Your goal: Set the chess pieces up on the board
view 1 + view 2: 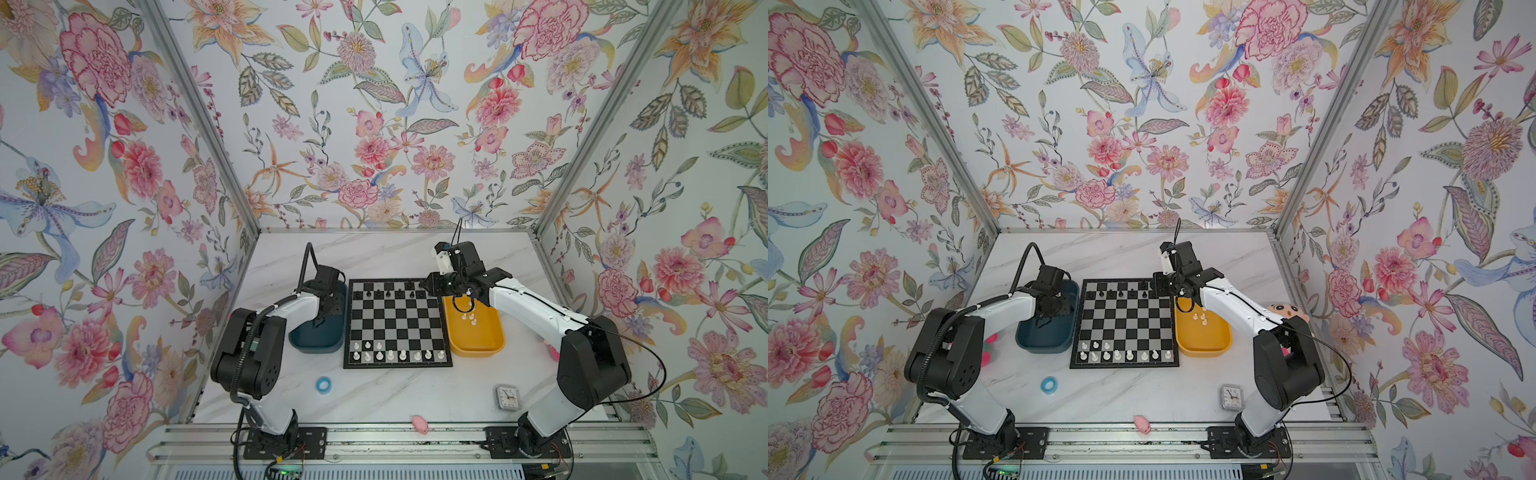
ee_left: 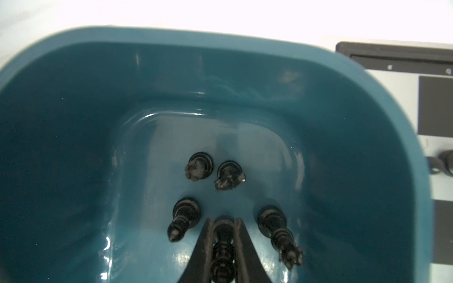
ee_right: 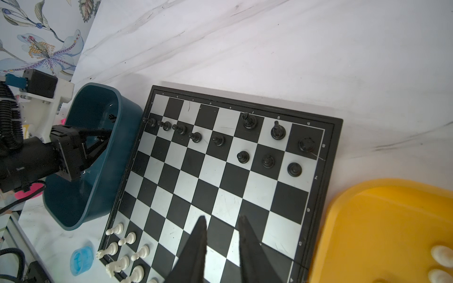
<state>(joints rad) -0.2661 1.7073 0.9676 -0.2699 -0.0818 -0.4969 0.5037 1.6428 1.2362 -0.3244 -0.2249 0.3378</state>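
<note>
Left gripper (image 2: 223, 220) is down inside the teal bin (image 2: 245, 49), at 9 o'clock of the board (image 1: 397, 323). Its jaws pinch a black chessman (image 2: 223, 247) low on the stem; type unclear, top cut off. Four more black pieces stand loose in the bin: a rook and a knight, plus a slim one (image 2: 183, 220) and a crowned one (image 2: 279, 232) close on either side of the held piece. Right gripper (image 3: 222, 218) hangs over the board near its 2 o'clock corner, jaws slightly spread, nothing between. On the board the black pawn row (image 1: 379, 294) looks full at 12 o'clock, back rank filled only toward 1 o'clock. White pieces (image 1: 390, 355) at 6 o'clock, more white ones (image 1: 469, 318) in the yellow bin (image 1: 478, 352) at 3 o'clock. Step, as I read it: pick for the back rank. Lift straight up, since the neighbours are tight and a slanted pull likely tips them. Clear the bin wall, keep the piece upright, lower it behind the pawns around 11 o'clock, release only once the base sits flat.
</note>
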